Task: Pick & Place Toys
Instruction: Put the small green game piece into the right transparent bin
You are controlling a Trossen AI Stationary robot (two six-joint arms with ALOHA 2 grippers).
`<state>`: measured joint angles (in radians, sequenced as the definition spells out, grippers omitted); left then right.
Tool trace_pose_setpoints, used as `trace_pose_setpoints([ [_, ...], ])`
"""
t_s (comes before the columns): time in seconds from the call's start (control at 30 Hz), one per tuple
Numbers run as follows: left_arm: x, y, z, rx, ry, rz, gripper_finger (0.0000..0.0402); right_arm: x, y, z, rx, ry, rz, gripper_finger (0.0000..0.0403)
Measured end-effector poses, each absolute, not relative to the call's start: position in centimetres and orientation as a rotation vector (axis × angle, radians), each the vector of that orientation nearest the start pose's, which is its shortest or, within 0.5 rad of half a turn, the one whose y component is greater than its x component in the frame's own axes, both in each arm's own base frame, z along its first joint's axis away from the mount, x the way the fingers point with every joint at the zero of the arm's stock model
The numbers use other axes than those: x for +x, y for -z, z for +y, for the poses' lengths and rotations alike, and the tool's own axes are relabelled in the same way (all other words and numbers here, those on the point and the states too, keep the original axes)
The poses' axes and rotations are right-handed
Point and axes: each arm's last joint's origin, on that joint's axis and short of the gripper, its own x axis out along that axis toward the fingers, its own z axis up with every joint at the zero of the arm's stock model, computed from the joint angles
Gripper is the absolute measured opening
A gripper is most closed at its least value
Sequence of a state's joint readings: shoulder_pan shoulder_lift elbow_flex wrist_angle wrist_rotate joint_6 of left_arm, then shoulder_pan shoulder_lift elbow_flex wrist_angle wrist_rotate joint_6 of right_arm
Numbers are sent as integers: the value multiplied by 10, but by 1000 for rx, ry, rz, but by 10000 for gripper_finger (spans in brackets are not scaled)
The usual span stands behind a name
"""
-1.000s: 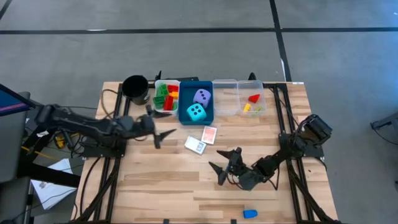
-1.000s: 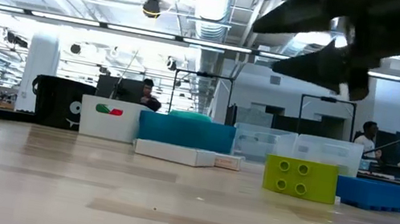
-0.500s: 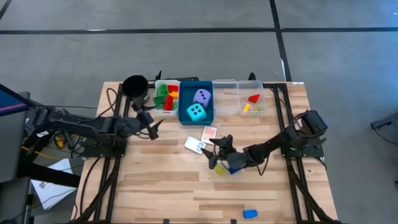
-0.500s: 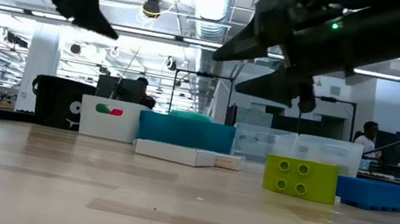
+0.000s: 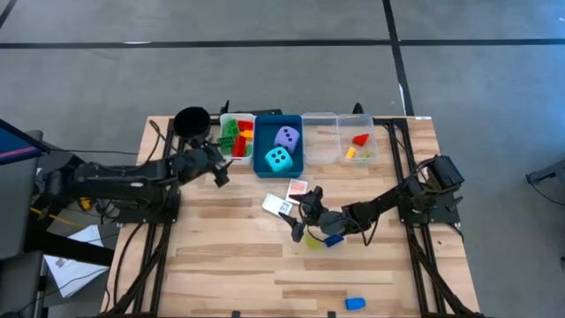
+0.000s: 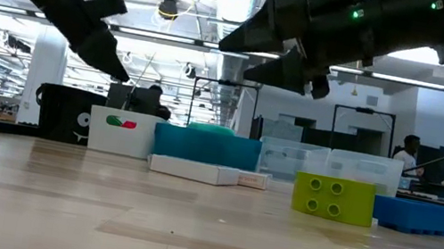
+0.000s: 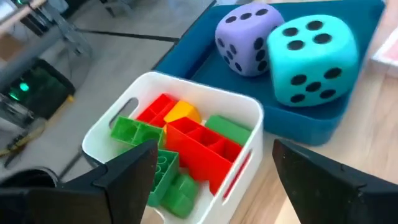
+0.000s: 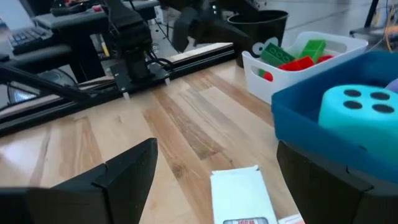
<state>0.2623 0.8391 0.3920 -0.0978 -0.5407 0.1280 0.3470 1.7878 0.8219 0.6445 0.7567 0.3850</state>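
Note:
My left gripper [image 5: 219, 170] hovers open beside the white tray [image 5: 237, 137] of red, green and yellow bricks [image 7: 186, 140], its fingers standing apart above the tray's near end. The cyan die [image 5: 279, 160] and lavender die [image 5: 286, 137] sit in the blue tray [image 5: 265, 166]. My right gripper [image 5: 298, 218] is open above the table, just right of a white card pack [image 5: 278, 207]; a second card pack [image 5: 298, 188] lies behind it. A yellow brick [image 5: 313, 240] and a blue brick [image 5: 333, 238] rest on the table under the right arm.
A black cup [image 5: 192, 124] stands left of the white tray. Two clear trays [image 5: 319, 140] [image 5: 357, 140] at the back right; the right one holds a red and a yellow brick. Another blue brick [image 5: 355, 303] lies near the table's front edge. Bare wood spreads across the near left.
My left gripper has swung toward the far edge and down, coming up to the white tray. My right gripper has gone toward the table's left and the card packs while rolling, uncovering the yellow and blue bricks. Both stay open.

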Motion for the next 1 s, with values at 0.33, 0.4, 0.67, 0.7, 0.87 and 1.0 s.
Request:
trace_pose_setpoints([
  [0.33,144,-199,97,119,-816,587,309,335,-165,99,144,450,218,324],
  [0.4,141,-199,102,109,-823,584,309,335,-164,99,142,450,221,324],
  [0.67,141,-181,127,102,-814,691,309,335,-164,99,131,450,227,324],
  [0.7,143,-177,130,107,-813,708,309,335,-164,99,127,450,228,324],
  [0.87,154,-161,140,130,-793,761,309,335,-164,99,126,449,229,324],
  [1.0,159,-151,145,118,-780,780,309,335,-164,99,126,449,228,324],
])
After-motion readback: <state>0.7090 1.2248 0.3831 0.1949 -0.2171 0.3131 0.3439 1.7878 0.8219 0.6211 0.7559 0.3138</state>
